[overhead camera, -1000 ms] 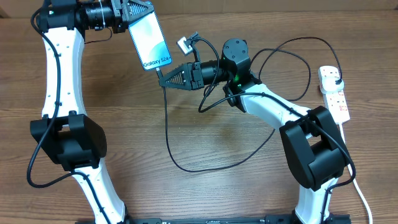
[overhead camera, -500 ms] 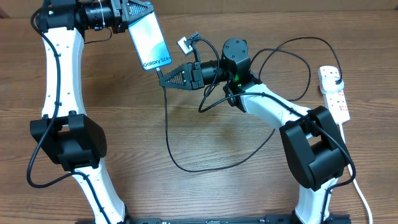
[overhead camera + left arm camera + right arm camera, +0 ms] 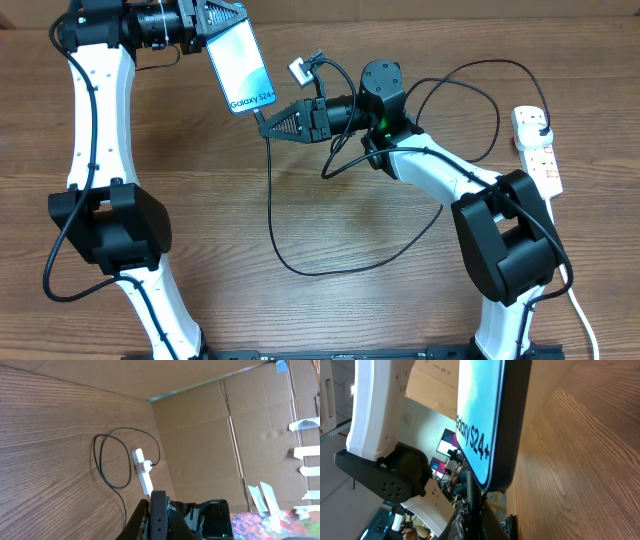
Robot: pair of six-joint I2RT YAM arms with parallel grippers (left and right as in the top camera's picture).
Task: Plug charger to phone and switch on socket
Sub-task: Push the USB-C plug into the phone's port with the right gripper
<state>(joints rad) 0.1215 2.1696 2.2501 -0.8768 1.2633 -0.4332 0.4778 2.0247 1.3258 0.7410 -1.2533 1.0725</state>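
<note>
left gripper (image 3: 222, 22) clamped on slim cyan-screened phone (image 3: 243, 62) | right gripper (image 3: 264, 128) pinches thin black charger cable (image 3: 270, 200) tip just below phone's end | we judge plug-in unfinished, white plastic socket strip (image 3: 538, 152) far behind its wrist not yet switched

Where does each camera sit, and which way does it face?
Overhead: above the table, facing down; both arms show, left end effector holding the phone, right end effector holding the cable.
Left wrist: faces across the table toward the power strip; its end effector at bottom.
Right wrist: faces the phone screen close; its end effector at bottom, left arm behind.
Shared: overhead and right wrist show the phone.
</note>
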